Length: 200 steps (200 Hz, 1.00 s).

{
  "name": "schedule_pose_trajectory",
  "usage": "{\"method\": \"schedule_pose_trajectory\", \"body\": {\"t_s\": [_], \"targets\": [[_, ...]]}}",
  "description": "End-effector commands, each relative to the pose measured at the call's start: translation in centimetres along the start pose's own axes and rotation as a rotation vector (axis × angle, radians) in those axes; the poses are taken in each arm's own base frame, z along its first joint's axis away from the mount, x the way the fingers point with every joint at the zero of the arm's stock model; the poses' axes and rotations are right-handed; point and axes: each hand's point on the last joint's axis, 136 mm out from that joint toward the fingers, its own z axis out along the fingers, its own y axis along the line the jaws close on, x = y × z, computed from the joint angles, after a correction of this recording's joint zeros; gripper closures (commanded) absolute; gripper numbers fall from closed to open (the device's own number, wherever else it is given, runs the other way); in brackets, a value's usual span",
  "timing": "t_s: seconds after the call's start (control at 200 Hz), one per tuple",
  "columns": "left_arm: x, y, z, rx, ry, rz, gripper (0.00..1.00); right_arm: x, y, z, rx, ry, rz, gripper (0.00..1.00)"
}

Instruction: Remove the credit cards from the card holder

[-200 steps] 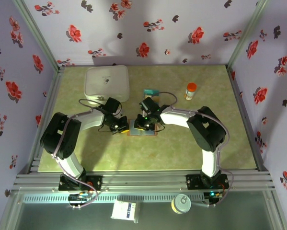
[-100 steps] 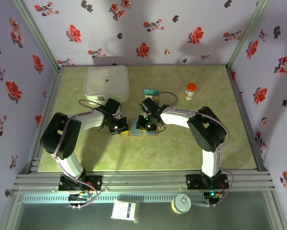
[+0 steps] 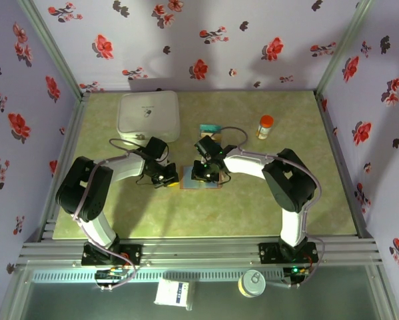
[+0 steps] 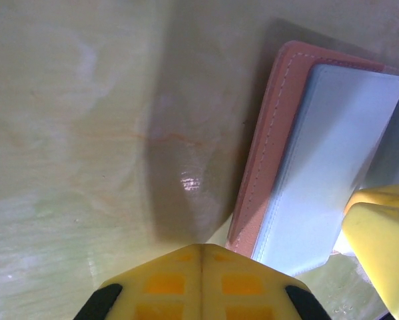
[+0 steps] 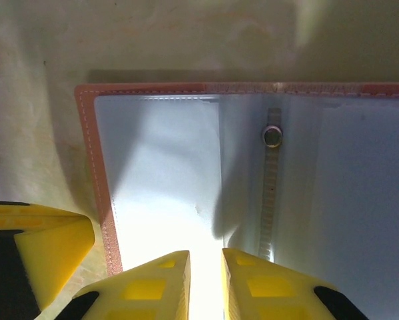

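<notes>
Sitting toward the table's (image 3: pixel 286 207) far left corner, white box (image 3: pixel 149 115); lying opened near the middle, card holder (image 5: pixel 159 167), grey-blue inside up; over its lining, right gripper (image 5: pixel 206 261), jaws a narrow slit; just beside its left edge, left gripper (image 4: pixel 200 259), jaws pressed together, empty; behind, toward the far edge, credit cards (image 3: pixel 210 127).

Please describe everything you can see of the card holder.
The card holder lies open and flat on the green table. Its rim is tan-brown stitched leather; the inside is grey-blue pockets, with a strap and metal snap at the fold. The right gripper hovers over one pocket; contact is unclear.
</notes>
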Motion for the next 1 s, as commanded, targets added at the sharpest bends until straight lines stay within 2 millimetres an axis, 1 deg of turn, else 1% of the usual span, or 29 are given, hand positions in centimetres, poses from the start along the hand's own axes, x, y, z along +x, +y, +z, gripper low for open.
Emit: {"method": "schedule_pose_trajectory", "body": {"t_s": [0.0,0.125,0.27,0.495,0.66,0.855,0.995], "targets": [[-0.3,-1.8,-1.4,0.043,-0.016,0.021,1.0,-0.5,1.7,-1.7,-0.034,-0.031,-0.03,0.79],[-0.6,-2.9,-1.7,0.07,-0.018,0.03,1.0,-0.6,2.3,-1.7,-0.054,-0.029,-0.036,0.78],[-0.6,-3.3,-1.4,0.075,-0.011,0.038,1.0,-0.7,2.7,-1.3,-0.072,-0.016,-0.035,0.78],[-0.3,-2.1,0.0,0.048,0.021,0.034,1.0,-0.8,3.1,-0.3,-0.083,0.004,-0.033,0.78],[0.2,-1.1,0.6,0.022,0.04,0.025,1.0,-0.8,2.8,0.2,-0.069,0.015,-0.03,0.78],[0.4,0.5,0.7,-0.041,0.043,0.018,1.0,-0.6,1.8,0.4,-0.021,0.018,-0.029,0.77],[0.5,0.9,0.4,-0.05,0.039,0.016,1.0,-0.4,1.0,0.4,0.015,0.024,-0.033,0.77]]}}
